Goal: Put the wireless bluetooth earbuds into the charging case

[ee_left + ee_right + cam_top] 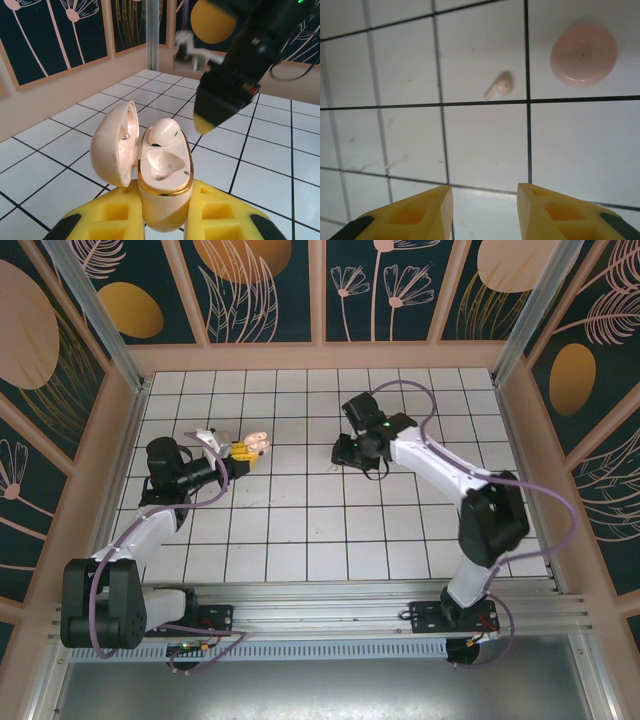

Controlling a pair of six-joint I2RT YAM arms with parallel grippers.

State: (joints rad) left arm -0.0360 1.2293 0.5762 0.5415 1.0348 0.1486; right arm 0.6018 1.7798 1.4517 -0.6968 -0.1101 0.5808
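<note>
My left gripper (242, 453) is shut on the pale pink charging case (162, 170) and holds it above the tiles with its lid (112, 145) swung open to the left. One earbud (165, 131) sits in the case's far slot, and the near slot is hollow. A second earbud (499, 85), tiny and whitish-pink with a short stem, lies on a tile just above a grout line. My right gripper (485, 200) hangs open above the floor, a tile short of that earbud, with nothing between its fingers. In the top view the right gripper (347, 451) points mostly down at the tiles.
A solid salmon-pink round disc (583, 54) lies on the tile to the right of the loose earbud. The right arm's dark wrist (240, 75) looms close behind the case in the left wrist view. Tall walls enclose three sides of the white tiled floor (330, 530).
</note>
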